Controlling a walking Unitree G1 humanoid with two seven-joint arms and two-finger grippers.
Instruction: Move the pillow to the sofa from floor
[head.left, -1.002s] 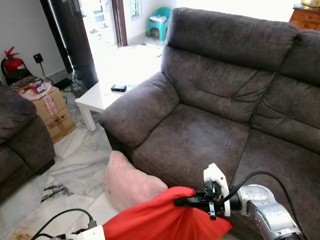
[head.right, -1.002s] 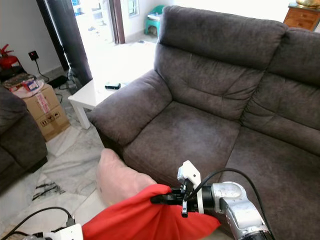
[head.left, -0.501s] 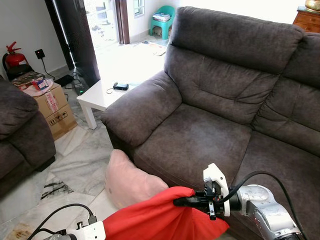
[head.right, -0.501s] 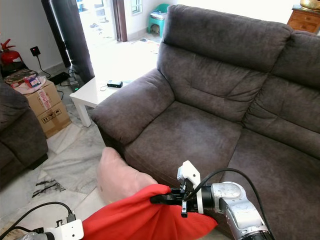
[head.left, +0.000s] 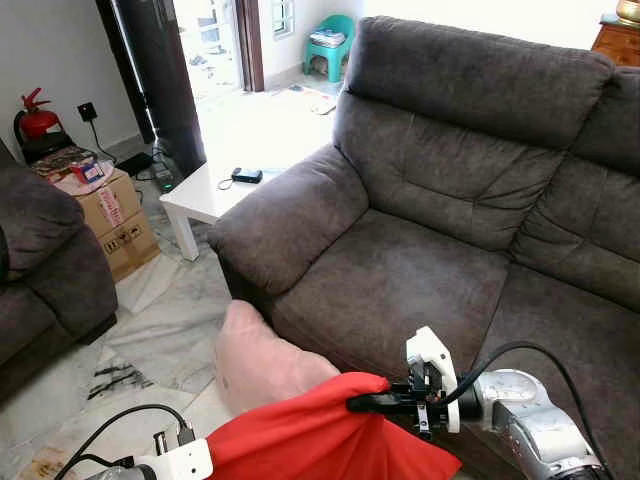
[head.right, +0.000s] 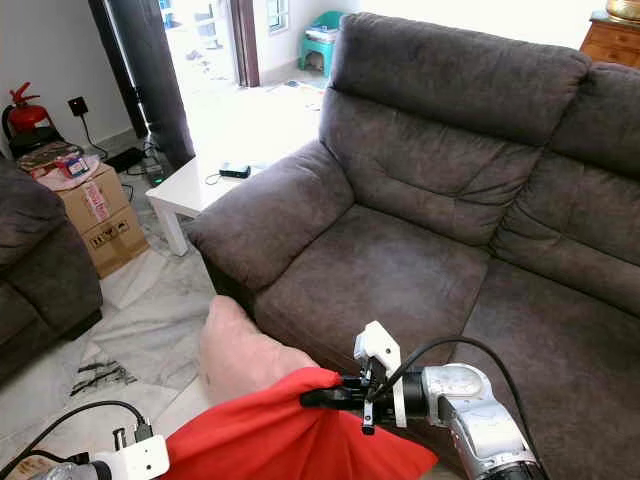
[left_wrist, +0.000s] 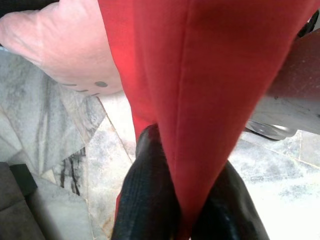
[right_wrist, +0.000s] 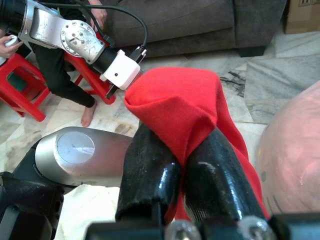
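A red cloth (head.left: 320, 440) hangs low in front of me, held between both arms. My right gripper (head.left: 360, 404) is shut on its upper right corner, and the fabric bunches between the black fingers (right_wrist: 150, 170). My left gripper (left_wrist: 182, 220) is shut on the cloth's lower left edge, with its white wrist (head.left: 175, 462) at the bottom of the eye view. A pink pillow (head.left: 260, 360) leans on the marble floor against the front of the dark grey sofa (head.left: 400, 280). The sofa seat lies just beyond the red cloth.
A low white table (head.left: 215, 190) with a small black device stands by the sofa's arm. A cardboard box (head.left: 115, 215) and a second dark sofa (head.left: 40, 270) are on the left. A person (right_wrist: 55, 75) sits on red stools behind me.
The camera has shifted a little, so the sofa and the room sit slightly differently in the picture. Both grippers keep the same hold on the red cloth.
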